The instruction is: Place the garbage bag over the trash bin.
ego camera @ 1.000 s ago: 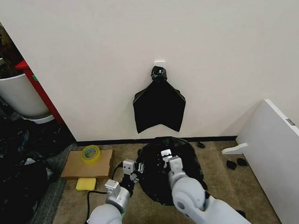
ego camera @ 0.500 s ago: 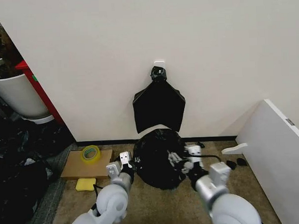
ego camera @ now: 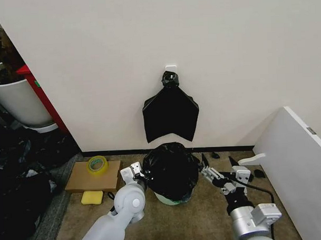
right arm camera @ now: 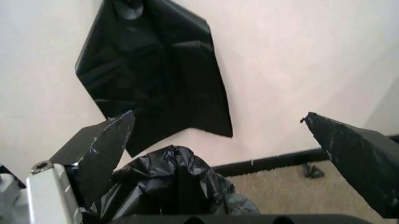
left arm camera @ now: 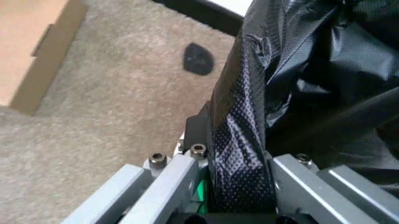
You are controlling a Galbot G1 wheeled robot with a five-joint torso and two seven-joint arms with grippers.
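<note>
Right end effector: the right end effector (ego camera: 217,168) hangs near the bin's right side, fingers spread wide, holding nothing, apart from the plastic.
Left end effector: the left end effector (ego camera: 135,172) is pressed to the bag's left flank; the left wrist view shows a strip of black film clamped between its fingers (left arm camera: 177,175).
Garbage bag: the garbage bag (ego camera: 170,169) is draped over the bin on the carpet just before the wall, bunched and domed on top.
Trash bin: the trash bin (ego camera: 170,197) shows as a pale band below the bag's hem.
Behind: a flat black bag bundle (ego camera: 171,115) hangs on the wall.
Risk: with one side let go, any pull from the left could drag the film off the rim or tip the light bin.
</note>
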